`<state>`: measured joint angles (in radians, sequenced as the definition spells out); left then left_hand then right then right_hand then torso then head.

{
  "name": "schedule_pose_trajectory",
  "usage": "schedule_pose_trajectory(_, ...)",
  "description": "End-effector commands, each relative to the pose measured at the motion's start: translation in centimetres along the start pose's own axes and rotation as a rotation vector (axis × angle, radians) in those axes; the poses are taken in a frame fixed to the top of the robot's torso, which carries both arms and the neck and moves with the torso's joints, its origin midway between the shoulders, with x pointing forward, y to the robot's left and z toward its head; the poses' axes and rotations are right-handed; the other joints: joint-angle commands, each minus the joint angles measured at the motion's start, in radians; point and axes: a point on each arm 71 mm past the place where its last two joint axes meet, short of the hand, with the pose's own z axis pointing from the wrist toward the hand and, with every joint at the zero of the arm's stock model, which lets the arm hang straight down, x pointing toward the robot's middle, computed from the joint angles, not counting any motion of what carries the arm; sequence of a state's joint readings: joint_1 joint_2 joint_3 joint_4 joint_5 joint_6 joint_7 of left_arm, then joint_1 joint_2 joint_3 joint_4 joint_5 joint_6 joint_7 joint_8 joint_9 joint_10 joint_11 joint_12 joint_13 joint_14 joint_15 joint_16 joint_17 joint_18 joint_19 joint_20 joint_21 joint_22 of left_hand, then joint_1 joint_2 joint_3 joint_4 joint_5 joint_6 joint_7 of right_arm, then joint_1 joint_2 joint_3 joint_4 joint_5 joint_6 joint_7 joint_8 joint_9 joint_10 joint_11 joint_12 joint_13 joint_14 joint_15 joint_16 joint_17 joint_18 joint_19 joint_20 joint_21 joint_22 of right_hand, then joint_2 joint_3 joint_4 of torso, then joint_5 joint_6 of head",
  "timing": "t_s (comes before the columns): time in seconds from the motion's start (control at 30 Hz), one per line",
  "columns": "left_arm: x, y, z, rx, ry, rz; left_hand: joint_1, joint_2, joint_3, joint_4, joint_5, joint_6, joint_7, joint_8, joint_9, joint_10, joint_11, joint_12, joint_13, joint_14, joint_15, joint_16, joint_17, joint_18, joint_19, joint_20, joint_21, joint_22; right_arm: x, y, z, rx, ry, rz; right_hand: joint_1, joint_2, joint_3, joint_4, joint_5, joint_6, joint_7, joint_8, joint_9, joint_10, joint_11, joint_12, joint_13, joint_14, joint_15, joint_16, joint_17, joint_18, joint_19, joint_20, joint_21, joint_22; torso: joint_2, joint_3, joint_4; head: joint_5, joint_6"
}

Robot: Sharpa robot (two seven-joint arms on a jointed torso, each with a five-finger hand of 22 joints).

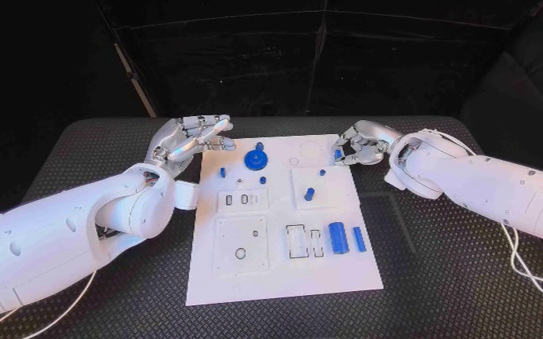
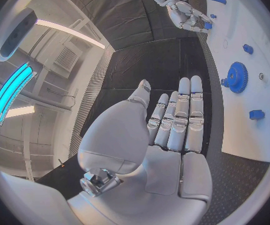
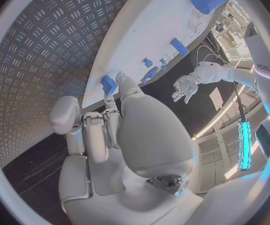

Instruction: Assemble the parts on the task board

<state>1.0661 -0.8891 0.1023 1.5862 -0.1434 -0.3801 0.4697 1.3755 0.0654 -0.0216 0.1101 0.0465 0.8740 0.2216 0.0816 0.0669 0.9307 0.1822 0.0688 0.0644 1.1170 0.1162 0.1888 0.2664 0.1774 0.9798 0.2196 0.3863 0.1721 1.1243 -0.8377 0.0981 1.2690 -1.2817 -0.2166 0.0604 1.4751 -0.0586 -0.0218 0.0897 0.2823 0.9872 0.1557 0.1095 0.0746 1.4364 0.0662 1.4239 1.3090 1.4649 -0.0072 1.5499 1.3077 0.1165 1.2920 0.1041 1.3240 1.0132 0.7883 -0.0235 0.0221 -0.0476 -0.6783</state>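
Right hand (image 1: pixel 360 147) is at the board's (image 1: pixel 328 276) far right corner, fingers pinched on a small blue part (image 3: pixel 109 84) at the tips, right at the board's edge; from the wrist view the part sits between the fingertips (image 3: pixel 121 78), so I'd judge it's being carried or lined up for a seat nearby. Left hand (image 1: pixel 194 138) waits off the far left corner, fingers together and straight, palm bare, holding nothing; likely parked clear so the right has room. Just beside the left hand, on the board, sits the blue gear (image 1: pixel 256 158), with a short peg (image 1: pixel 223 172) nearer the robot. Between the two hands, an empty ring outline (image 1: pixel 310 149). Toward the robot from the right hand: a blue piece (image 1: pixel 309 193) in a square plate, then a fat cylinder (image 1: pixel 337 237) and a slimmer bar (image 1: pixel 358 238) lying side by side, loose by the look of them, so plenty remains to fit. Board lies flat on the black worktop (image 1: pixel 453 276). Writing: dark lettering on the robot's body shows in the right wrist view, reading "sharpa"; none legible on the board.
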Motion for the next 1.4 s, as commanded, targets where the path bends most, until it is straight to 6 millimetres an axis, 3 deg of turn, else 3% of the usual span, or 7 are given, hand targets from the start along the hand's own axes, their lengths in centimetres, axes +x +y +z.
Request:
schedule_pose_trajectory(0.03,0.13,-0.11,0.05,0.007,0.013,-0.003,0.004,0.006,0.001,-0.006,0.004,0.005,0.002,-0.007,-0.001,-0.004,-0.001,-0.005,-0.001,-0.001,0.005,-0.005,0.001,0.003,-0.007,0.003,-0.003,-0.001,0.15,-0.03,0.03,0.003,0.016,-0.021,-0.004,0.01,0.003,-0.002,-0.006,0.008,-0.002,0.005,0.001,0.006,0.002,0.006,0.083,0.094,0.002,0.002,0.207,-0.013,0.006,-0.002,0.003,0.001,0.0,0.0001,0.0004,-0.001,0.0)
schedule_pose_trajectory(0.53,0.0,-0.05,0.07,0.005,0.012,-0.002,0.004,0.006,0.001,-0.006,0.004,0.005,0.002,-0.007,-0.001,-0.004,-0.001,-0.005,-0.001,-0.001,0.005,-0.005,0.001,0.003,-0.007,0.003,-0.003,-0.001,0.15,-0.3,0.04,0.008,0.004,-0.027,-0.004,0.012,0.004,-0.003,-0.008,0.011,-0.003,0.005,0.001,0.006,0.001,0.006,0.083,0.094,0.002,0.002,0.208,-0.013,0.007,-0.002,0.004,0.003,0.0,0.0001,0.0015,0.002,-0.002)
schedule_pose_trajectory(0.83,-0.18,0.01,0.09,0.003,0.008,0.0,0.005,0.007,0.002,-0.009,0.004,0.005,0.002,-0.008,-0.001,-0.005,-0.001,-0.005,-0.001,-0.001,0.005,-0.008,0.003,0.003,-0.008,0.003,-0.003,-0.001,0.13,-0.25,0.09,0.001,-0.001,-0.021,-0.009,0.025,0.013,-0.001,-0.014,0.029,-0.007,0.009,0.0,0.017,-0.003,0.017,0.097,0.096,-0.001,0.005,0.217,-0.016,0.015,-0.004,0.011,0.019,0.0,0.0002,-0.0014,0.004,-0.003)
schedule_pose_trajectory(1.0,-0.31,0.04,0.11,0.003,0.005,0.002,0.005,0.007,0.002,-0.009,0.004,0.005,0.002,-0.008,-0.001,-0.005,-0.001,-0.005,-0.001,-0.001,0.005,-0.008,0.003,0.003,-0.008,0.003,-0.003,-0.001,0.08,-0.15,0.11,-0.008,-0.011,-0.021,-0.009,0.045,0.028,-0.001,-0.026,0.078,-0.025,0.029,0.004,0.028,-0.017,0.026,0.108,0.097,-0.012,0.008,0.224,-0.017,0.023,-0.012,0.018,0.031,0.0,-0.0002,-0.0005,0.003,-0.005)
schedule_pose_trajectory(1.07,-0.35,0.04,0.11,0.003,0.004,0.003,0.005,0.007,0.002,-0.009,0.004,0.005,0.002,-0.008,-0.001,-0.005,-0.001,-0.005,-0.001,-0.001,0.005,-0.008,0.003,0.003,-0.008,0.003,-0.003,-0.001,0.0,-0.12,0.1,-0.015,-0.022,-0.021,-0.001,0.065,0.047,-0.006,-0.073,0.116,-0.041,0.047,0.009,0.034,-0.031,0.031,0.114,0.098,-0.024,0.009,0.228,-0.018,0.026,-0.022,0.021,0.038,0.0,-0.0001,-0.0001,0.003,-0.005)
schedule_pose_trajectory(1.13,-0.36,0.04,0.11,0.003,0.004,0.003,0.005,0.007,0.002,-0.009,0.004,0.005,0.002,-0.008,-0.001,-0.005,-0.001,-0.005,-0.001,-0.001,0.005,-0.008,0.003,0.003,-0.008,0.003,-0.003,-0.001,-0.07,-0.05,0.1,-0.021,-0.032,-0.02,0.003,0.075,0.057,-0.01,-0.084,0.137,-0.051,0.059,0.012,0.038,-0.039,0.034,0.119,0.099,-0.031,0.011,0.233,-0.02,0.03,-0.028,0.025,0.045,0.0,-0.0003,0.0,0.003,-0.006)
schedule_pose_trajectory(1.4,-0.43,0.05,0.1,0.003,0.002,0.004,0.005,0.007,0.002,-0.009,0.004,0.005,0.002,-0.008,-0.001,-0.005,-0.001,-0.005,-0.001,-0.001,0.005,-0.008,0.003,0.003,-0.008,0.003,-0.003,-0.001,-0.47,0.59,0.04,-0.049,-0.107,-0.003,0.008,0.098,0.084,-0.02,-0.084,0.164,-0.072,0.081,0.019,0.048,-0.058,0.043,0.132,0.102,-0.047,0.015,0.244,-0.022,0.035,-0.044,0.029,0.054,0.0,0.0016,-0.0015,0.006,-0.005)
